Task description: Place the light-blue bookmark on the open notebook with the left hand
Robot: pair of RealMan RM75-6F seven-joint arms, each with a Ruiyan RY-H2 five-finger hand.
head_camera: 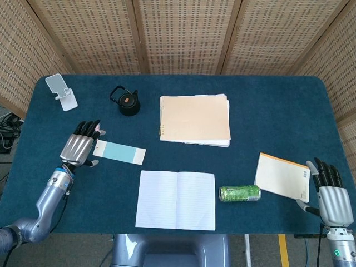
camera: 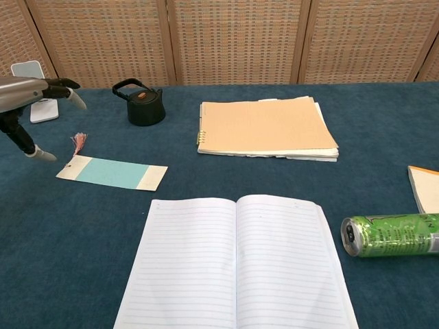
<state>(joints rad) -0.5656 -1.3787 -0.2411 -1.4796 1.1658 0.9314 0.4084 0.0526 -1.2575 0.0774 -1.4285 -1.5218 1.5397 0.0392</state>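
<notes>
The light-blue bookmark (head_camera: pixel 119 152) (camera: pixel 112 172) with cream ends and a pink tassel lies flat on the blue table, left of centre. My left hand (head_camera: pixel 78 148) (camera: pixel 27 103) hovers at the bookmark's left end with its fingers spread and nothing in it. The open notebook (head_camera: pixel 176 199) (camera: pixel 235 262) with blank lined pages lies near the front edge, to the right of the bookmark. At the front right corner my right hand (head_camera: pixel 331 202) is held up with fingers apart, holding nothing; the chest view does not show it.
A black teapot (head_camera: pixel 127 102) and a white phone stand (head_camera: pixel 62 92) sit at the back left. A tan folder stack (head_camera: pixel 196 119) lies at the back centre. A green can (head_camera: pixel 240 193) lies on its side right of the notebook, beside an orange-edged pad (head_camera: pixel 282 176).
</notes>
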